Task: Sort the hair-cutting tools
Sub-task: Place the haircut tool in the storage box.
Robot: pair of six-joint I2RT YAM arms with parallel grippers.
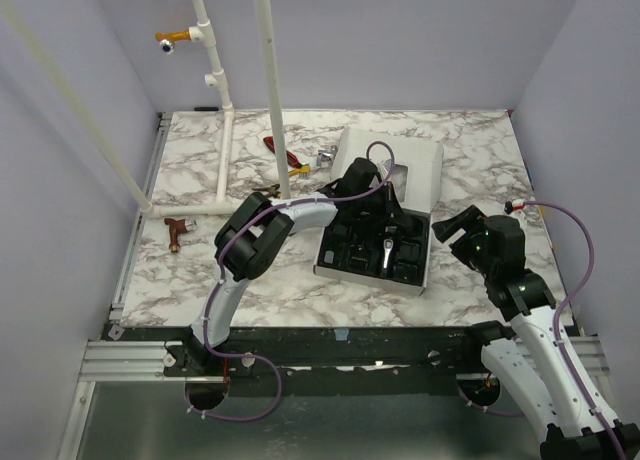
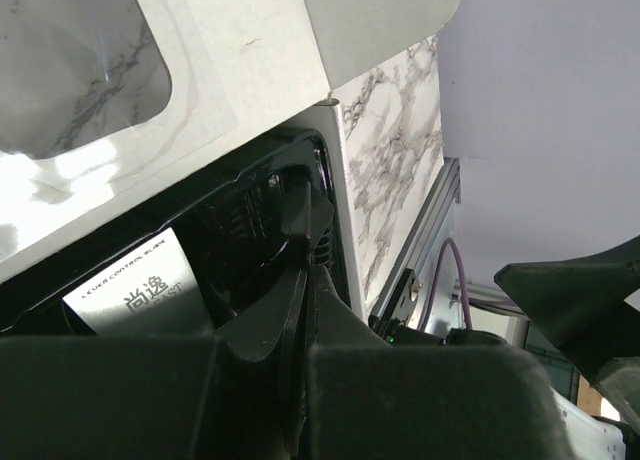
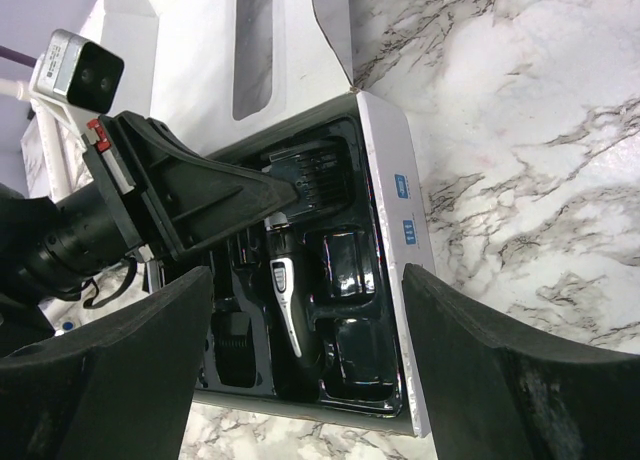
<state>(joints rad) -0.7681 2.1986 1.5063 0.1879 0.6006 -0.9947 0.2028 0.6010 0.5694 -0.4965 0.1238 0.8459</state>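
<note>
Comb guard (image 3: 322, 180) at the far end of the tray (image 3: 350, 375) could flip out if the left claw (image 2: 303, 280), pressed together against it, drags sideways; right claw (image 3: 305, 280) hovers spread, empty.

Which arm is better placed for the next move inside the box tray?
Left, probably: its pincer is shut, tips at the comb guard inside the tray, while the right pincer hangs open outside the box, holding nothing.
</note>
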